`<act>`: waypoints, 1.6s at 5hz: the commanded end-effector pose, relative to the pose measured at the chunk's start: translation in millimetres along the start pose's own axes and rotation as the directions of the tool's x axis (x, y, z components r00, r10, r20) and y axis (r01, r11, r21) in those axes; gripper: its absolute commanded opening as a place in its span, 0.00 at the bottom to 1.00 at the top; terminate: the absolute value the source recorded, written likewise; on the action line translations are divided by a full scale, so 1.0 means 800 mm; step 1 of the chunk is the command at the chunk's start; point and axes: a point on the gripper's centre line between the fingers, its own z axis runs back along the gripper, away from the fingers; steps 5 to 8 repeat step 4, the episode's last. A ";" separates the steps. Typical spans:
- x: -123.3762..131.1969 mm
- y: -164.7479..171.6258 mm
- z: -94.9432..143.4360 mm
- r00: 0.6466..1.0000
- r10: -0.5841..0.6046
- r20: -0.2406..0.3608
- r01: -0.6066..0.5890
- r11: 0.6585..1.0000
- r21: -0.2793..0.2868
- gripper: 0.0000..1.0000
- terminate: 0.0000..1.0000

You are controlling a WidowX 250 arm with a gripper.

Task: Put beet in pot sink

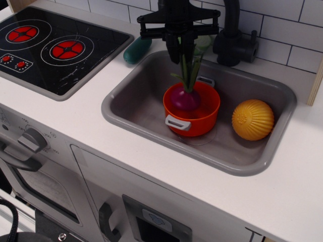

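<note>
The beet point(184, 99) has a dark magenta bulb and green stalks. Its bulb sits low inside the orange pot point(201, 122), which stands in the middle of the grey sink point(132, 103). My black gripper point(183, 56) hangs straight above the pot and is shut on the upper ends of the stalks. The stalks stand nearly upright between the fingers. The pot's near wall hides the bottom of the bulb, so I cannot tell whether it rests on the pot's floor.
A ribbed yellow ball point(252, 119) lies in the sink right of the pot. A black faucet point(233, 40) stands behind the sink. A green bowl-like half point(205, 43) and a dark green vegetable point(137, 49) lie on the counter behind it. The stove point(50, 48) is at the left.
</note>
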 end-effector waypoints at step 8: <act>0.016 0.005 0.047 0.999 0.049 0.025 -0.047 0.998 -0.048 1.00 1.00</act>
